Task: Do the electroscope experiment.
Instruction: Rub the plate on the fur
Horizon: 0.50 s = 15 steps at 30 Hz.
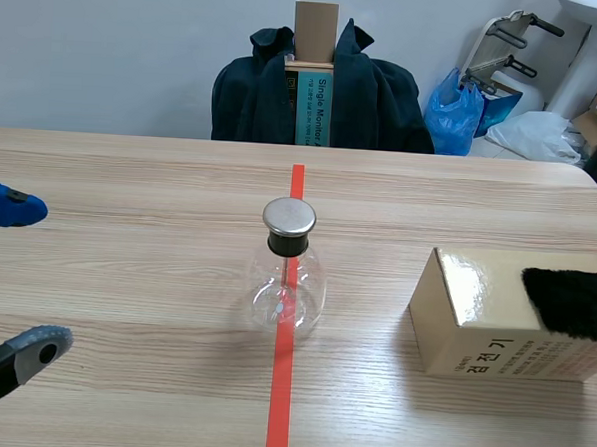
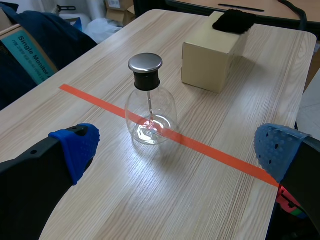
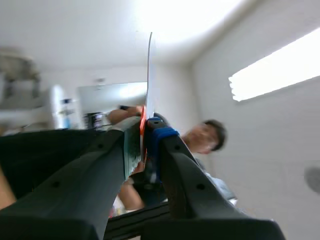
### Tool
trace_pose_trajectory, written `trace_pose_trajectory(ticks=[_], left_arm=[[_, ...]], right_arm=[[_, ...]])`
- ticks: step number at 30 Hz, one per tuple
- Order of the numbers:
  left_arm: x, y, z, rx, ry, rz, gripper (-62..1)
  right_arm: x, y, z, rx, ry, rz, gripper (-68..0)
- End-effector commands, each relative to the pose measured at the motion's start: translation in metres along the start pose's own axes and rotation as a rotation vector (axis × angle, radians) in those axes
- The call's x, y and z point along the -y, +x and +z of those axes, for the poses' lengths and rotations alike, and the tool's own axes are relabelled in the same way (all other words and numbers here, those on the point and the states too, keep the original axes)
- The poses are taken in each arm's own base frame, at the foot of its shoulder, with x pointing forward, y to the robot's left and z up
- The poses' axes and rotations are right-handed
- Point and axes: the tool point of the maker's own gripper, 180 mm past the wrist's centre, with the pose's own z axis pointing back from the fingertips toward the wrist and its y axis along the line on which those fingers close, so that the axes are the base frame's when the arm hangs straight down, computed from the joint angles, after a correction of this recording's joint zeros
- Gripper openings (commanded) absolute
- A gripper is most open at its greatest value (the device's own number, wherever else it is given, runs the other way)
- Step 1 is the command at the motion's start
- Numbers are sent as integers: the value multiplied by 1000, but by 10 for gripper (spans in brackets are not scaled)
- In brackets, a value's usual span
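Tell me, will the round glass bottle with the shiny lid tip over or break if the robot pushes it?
Probably fragile: the glass flask looks thin and clear, so a hard knock might crack it. It may tip if pushed high up, since the metal cap sits on a narrow neck above the round belly. Its smooth glass likely feels slippery.

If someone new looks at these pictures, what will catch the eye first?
A glass flask with a metal cap stands on the red tape line in the middle of the table, ahead of the open left gripper. To its right, a tan box carries a black furry cloth. The right gripper points upward, shut on a thin pale sheet seen edge-on.
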Motion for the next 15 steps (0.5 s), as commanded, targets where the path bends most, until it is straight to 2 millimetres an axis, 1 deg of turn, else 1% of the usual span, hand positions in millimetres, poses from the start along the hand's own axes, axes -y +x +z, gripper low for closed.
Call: trace_pose_trajectory(ticks=[1,3,6,9,12,13,14,15], left_arm=[[-2,7,0,29,8,-2,14],[-2,7,0,28,8,-2,14],[-2,7,0,29,8,-2,14],[-2,6,0,27,9,-2,14],[-1,4,-1,17,6,-13,14],[-2,1,-1,4,9,-24,-33],[-4,-3,-2,-20,16,-34,-113],[-8,-7,-3,-41,28,-41,-208]], right_arm=[[39,-2,-16,0,-150,36,-667],[67,3,-27,4,-243,23,-667],[97,13,-36,26,-337,12,-667],[112,22,-43,47,-370,-7,-667],[116,27,-47,63,-350,-29,-667],[116,29,-48,69,-345,-33,-667],[117,30,-50,74,-339,-39,-667],[117,31,-51,79,-332,-46,-667]])
